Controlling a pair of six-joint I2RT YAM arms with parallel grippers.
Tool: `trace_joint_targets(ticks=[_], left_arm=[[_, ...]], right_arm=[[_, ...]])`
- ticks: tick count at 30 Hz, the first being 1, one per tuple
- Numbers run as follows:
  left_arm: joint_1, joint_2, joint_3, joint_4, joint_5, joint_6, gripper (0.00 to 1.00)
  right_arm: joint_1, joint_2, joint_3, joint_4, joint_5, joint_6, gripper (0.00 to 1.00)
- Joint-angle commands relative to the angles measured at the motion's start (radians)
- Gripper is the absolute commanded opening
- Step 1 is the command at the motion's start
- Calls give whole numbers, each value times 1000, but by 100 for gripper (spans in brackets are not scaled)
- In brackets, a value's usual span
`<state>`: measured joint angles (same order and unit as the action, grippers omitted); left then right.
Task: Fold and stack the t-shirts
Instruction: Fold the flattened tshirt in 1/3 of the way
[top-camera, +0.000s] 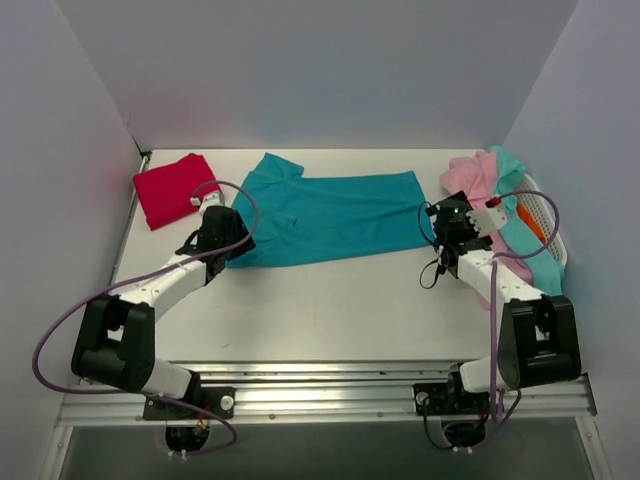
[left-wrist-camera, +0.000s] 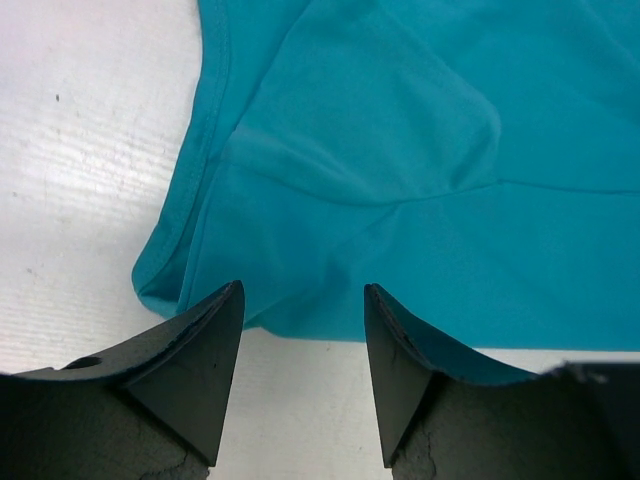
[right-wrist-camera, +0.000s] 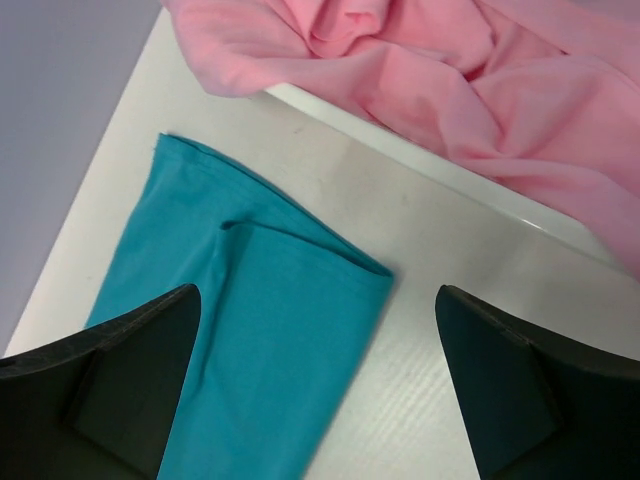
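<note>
- Showed, from above, a teal shirt (top-camera: 330, 215) spread sideways across the far middle of the counter (top-camera: 330, 310), neck end to the left, hem end to the right, one sleeve poking out at the far left.
- Showed a red shirt (top-camera: 172, 188) lying folded in the far left corner, near the teal one but not touching it.
- Showed a pink shirt (right-wrist-camera: 430, 90) heaped over the rim of a white basket (top-camera: 548, 205) at the far right.
- Found the left fingers (left-wrist-camera: 200, 350) apart and gripping nothing, set astride the near edge of the teal shirt at its neck end.
- Could not tell whether those tips touched the counter.
- Found the right fingers (right-wrist-camera: 130, 370) wide apart and likewise empty, poised over the hem-end corner, where the cloth lay doubled, one layer over another.
- Judged the step in hand as pinching both ends of the near edge, ready to fold the teal shirt.
- Called for sliding one tip under the cloth at each end and closing only once every layer sat between the tips, above all at the doubled right corner.
- Called for lifting both ends together and level, with the edge kept taut, so the fold would fall straight.
- Risked a skewed crease or a dropped lower layer if one side closed shallow.
- Needed the right side kept away from the pink shirt just beside it.
</note>
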<state>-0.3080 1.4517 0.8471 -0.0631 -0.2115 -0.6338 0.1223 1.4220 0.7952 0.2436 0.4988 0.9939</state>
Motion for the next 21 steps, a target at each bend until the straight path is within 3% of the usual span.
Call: trace_joint_targets(ticks=[1,9,21], left_arm=[[-16,-31,-45,26,-29,-38,60],[-17,-85,-106,25,-45,-50,59],[-19,-123,-135,9,-72,-40,59]], right_arm=[[0,-53,-68,-7,15,12,100],[0,-19,-174,105,-37,19,97],[0,245,-19,187,-89,-8,91]])
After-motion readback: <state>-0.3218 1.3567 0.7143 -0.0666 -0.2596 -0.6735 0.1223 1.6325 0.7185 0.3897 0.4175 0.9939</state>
